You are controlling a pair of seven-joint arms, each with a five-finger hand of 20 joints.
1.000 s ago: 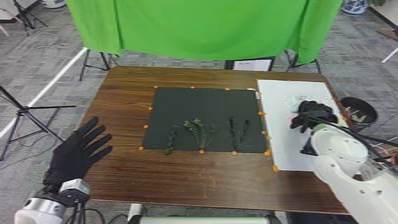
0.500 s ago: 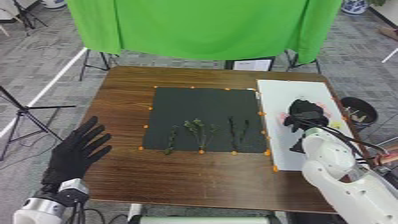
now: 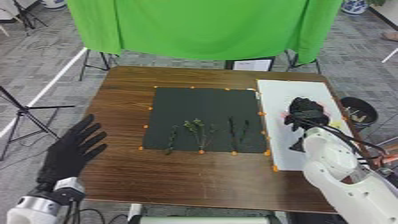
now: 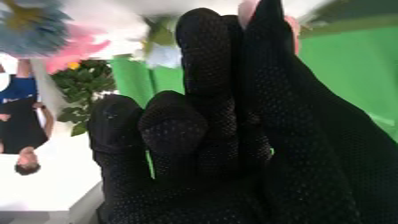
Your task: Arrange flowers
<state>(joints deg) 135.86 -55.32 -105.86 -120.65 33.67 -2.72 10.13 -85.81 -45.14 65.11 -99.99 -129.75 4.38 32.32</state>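
On the white board (image 3: pixel 280 142), at the right of the bench (image 3: pixel 191 177), loose blooms are laid beside and partly beneath the right hand (image 3: pixel 306 109); a yellow bloom (image 3: pixel 336 123) can be made out near its wrist. From the right wrist, a blue bloom (image 4: pixel 28 27), a pink bloom (image 4: pixel 82 46) and a white bloom (image 4: pixel 163 55) are seen near that hand. Leafy stems (image 3: pixel 196 127) and darker stems (image 3: pixel 233 131) are spread on the black mat (image 3: pixel 204 102), well apart from the hand. The right hand is nearly closed; whether it is gripping a bloom cannot be told. The left hand (image 3: pixel 64 157) is held open, its fingers straight and spread, at the left edge of the bench.

Should the right hand be lowered or closed further here, petals could be crushed or a neighbouring bloom dragged along, since the blooms seem closely set. A thin stalk could also be missed, its position being masked by the glove.

Pink petals (image 4: pixel 294 31) are partly covered by the glove, so their stalk is hidden. The blue bloom is cut off by the view's edge, and the ends of the dark stems are hard to separate from the mat.
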